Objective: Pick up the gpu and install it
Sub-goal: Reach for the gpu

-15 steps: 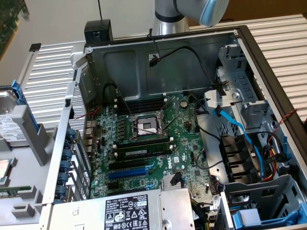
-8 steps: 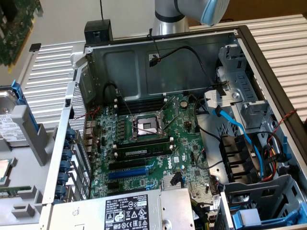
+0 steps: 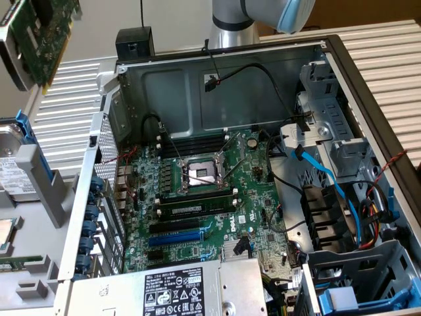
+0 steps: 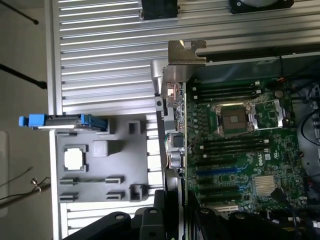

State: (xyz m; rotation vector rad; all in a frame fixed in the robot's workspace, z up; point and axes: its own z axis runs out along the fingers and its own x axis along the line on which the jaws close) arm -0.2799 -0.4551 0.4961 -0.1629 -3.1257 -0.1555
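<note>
The gpu (image 3: 36, 36) hangs high in the air at the exterior view's upper left, green circuit face showing, over the slatted table outside the open computer case (image 3: 230, 79). In the wrist view the gpu (image 4: 173, 140) is seen edge-on, its silver end bracket (image 4: 186, 52) pointing away from the camera, lined up roughly along the case's wall beside the green motherboard (image 4: 240, 145). My gripper (image 4: 172, 210) is shut on the card's near end, with black fingers (image 4: 150, 220) on either side of it. The motherboard (image 3: 217, 197) lies flat in the case, with blue and black expansion slots (image 3: 174, 238).
A grey parts tray (image 4: 100, 160) lies on the slatted table beside the case, with a blue-railed hard drive (image 4: 62, 121) at its edge. A power supply (image 3: 174, 293) covers the case's near end. Cables and a drive cage (image 3: 355, 197) fill the exterior view's right. The arm's body (image 3: 263, 16) stands behind the case.
</note>
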